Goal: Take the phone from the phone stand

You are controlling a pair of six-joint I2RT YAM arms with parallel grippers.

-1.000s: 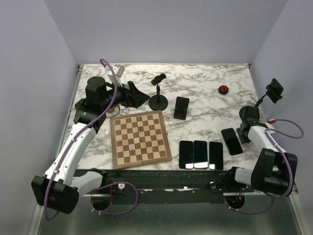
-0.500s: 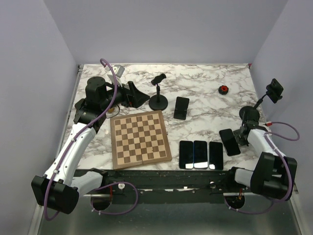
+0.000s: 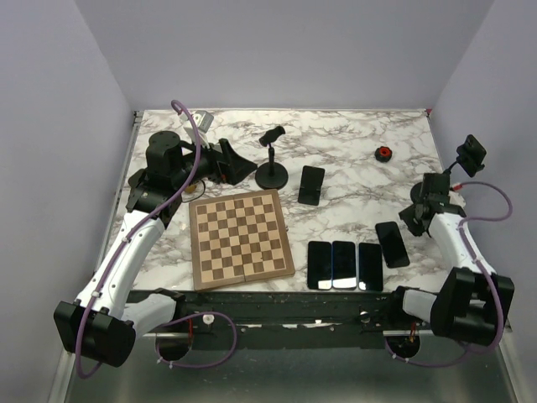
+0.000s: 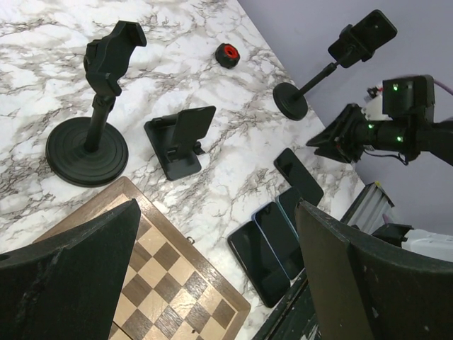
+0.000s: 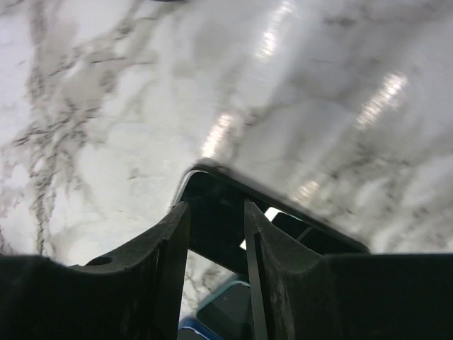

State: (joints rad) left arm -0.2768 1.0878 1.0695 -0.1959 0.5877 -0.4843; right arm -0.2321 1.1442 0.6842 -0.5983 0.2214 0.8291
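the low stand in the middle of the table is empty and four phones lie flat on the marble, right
Yes, empty: the low stand has no phone leaning on it, as the left wrist view shows clearly. The rest holds: four phones lie flat on the marble table.

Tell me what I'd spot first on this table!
Probably the brown chessboard, lying near the front of the marble table, left of the middle. To its right three dark phones lie in a neat row, with a fourth phone beside them. Behind them, a small phone stand sits empty.
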